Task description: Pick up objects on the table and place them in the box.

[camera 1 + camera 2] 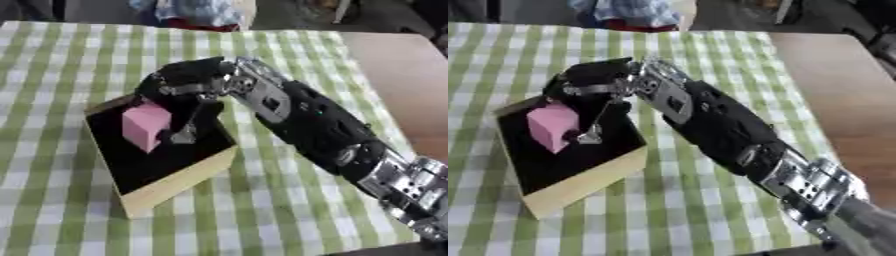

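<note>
Table: green and white checked cloth over most of it, bare brown top showing on the far right. Loads of open cloth on every side of the box, so room to swing isn't a worry.

Right arm: comes in from the lower right, reaching diagonally up to the box.

Box: pale wooden walls, black inside, sitting skewed on the cloth with a corner pointing at the camera. The walls look low, but I'd guess the near-right rim is the edge the fingers could clip on the way out.

Right hand: hanging over the far end of the box, fingers curled downward beside the block. Can't tell whether they're touching or pinching it.

Pink block: inside the box, toward its far left part, looks tilted on an edge. My guess is light, stiff, maybe foam or plastic, not fragile. Flat opposite faces are the obvious place to take it; corners would probably slip.

Left hand: not showing anywhere.
</note>
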You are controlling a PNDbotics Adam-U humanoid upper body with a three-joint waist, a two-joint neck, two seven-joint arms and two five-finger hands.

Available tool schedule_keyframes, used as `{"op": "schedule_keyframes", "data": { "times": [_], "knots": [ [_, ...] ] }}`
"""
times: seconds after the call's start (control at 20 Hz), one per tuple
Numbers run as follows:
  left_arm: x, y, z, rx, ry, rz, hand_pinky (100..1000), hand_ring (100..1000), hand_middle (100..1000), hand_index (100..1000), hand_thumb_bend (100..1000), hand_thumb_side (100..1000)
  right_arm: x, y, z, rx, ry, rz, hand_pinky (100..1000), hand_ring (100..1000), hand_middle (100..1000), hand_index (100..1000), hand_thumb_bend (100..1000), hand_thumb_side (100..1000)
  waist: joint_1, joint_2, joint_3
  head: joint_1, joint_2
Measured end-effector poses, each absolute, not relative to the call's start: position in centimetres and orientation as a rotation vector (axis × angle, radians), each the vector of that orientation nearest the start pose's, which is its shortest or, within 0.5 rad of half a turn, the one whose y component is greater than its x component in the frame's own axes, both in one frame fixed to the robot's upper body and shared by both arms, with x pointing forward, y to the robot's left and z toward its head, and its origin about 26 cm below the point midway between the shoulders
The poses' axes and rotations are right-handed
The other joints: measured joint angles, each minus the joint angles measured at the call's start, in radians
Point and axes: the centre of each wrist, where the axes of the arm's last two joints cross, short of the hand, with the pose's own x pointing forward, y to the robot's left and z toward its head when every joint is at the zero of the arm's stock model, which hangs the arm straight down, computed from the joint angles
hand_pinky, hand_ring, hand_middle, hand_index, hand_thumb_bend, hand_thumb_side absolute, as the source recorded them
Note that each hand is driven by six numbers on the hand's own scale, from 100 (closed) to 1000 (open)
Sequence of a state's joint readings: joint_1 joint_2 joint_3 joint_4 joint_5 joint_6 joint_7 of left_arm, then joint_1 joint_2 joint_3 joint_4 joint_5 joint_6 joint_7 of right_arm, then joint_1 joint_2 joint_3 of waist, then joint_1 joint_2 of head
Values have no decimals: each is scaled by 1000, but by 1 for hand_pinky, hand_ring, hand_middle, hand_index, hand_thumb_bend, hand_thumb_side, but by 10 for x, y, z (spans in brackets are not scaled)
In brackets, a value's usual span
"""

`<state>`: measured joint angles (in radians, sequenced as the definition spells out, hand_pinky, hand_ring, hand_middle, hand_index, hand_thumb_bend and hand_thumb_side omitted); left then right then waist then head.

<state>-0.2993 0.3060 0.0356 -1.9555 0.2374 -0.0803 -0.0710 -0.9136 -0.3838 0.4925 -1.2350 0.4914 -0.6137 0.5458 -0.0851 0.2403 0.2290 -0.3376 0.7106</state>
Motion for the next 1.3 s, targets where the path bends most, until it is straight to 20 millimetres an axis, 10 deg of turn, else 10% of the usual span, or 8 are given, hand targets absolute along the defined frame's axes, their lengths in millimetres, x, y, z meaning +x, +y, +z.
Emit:
{"op": "schedule_keyframes", "data": {
  "times": [0.35,0.75,1.3],
  "knots": [
    [306,268,192,-127,-2303,-275,935,755,827,794,227,958,438,-154,186,264,2177,-2605,769,818,791,930,116,632,-1,0,-6,0,0],
    [306,269,191,-124,-2301,-274,935,755,827,794,228,958,431,-151,200,337,2110,-2535,797,855,912,998,343,838,-4,0,-17,3,0],
    [305,271,189,-106,-2295,-264,934,754,826,793,225,957,416,-159,228,422,2044,-2395,797,852,908,993,314,771,-6,-1,-33,20,0]
  ]
}}
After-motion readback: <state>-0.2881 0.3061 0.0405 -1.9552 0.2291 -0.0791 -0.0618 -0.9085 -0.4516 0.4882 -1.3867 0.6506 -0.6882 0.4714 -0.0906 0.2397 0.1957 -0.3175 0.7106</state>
